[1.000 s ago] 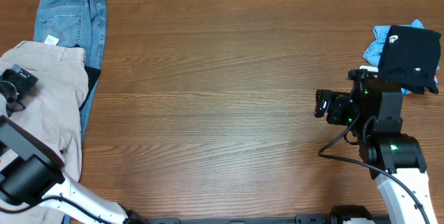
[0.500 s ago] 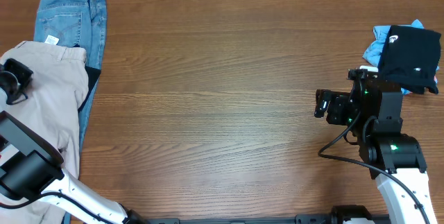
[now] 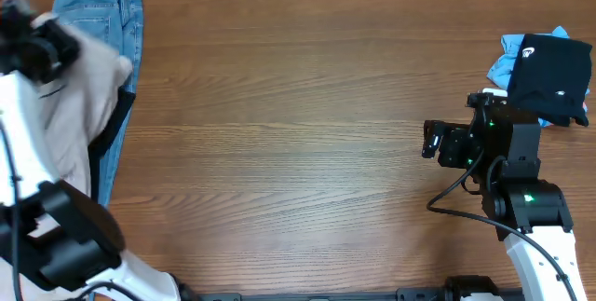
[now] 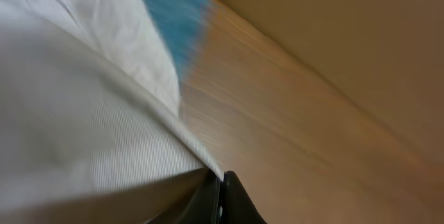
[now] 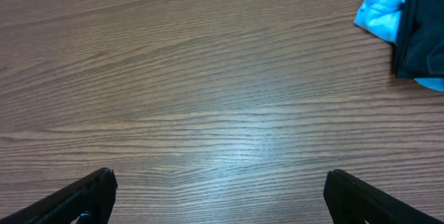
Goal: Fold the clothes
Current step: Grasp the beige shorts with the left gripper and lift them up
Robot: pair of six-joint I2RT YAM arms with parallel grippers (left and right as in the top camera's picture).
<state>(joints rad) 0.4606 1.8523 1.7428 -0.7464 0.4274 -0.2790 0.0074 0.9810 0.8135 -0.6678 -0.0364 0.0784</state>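
Observation:
The light beige trousers (image 3: 65, 124) lie at the table's left edge, partly over blue jeans (image 3: 98, 12). My left gripper (image 3: 42, 49) is raised over them and shut on a fold of the beige cloth, which hangs up from the pile. In the left wrist view the beige cloth (image 4: 76, 113) runs straight into the closed jaws of that gripper (image 4: 220, 182), and the jeans (image 4: 173, 16) are a blur behind. My right gripper (image 3: 430, 140) hovers open over bare wood at the right, holding nothing; its fingers (image 5: 90, 193) stand wide apart.
A black garment (image 3: 551, 77) lies on a light blue one (image 3: 510, 59) at the far right, just behind the right arm; both also show in the right wrist view, black garment (image 5: 423, 30) over light blue one (image 5: 385, 5). A dark cloth edge (image 3: 119, 119) peeks from under the trousers.
My left gripper has shut on the beige trousers and swung toward the table's far side, lifting the cloth with it. The right arm has not moved.

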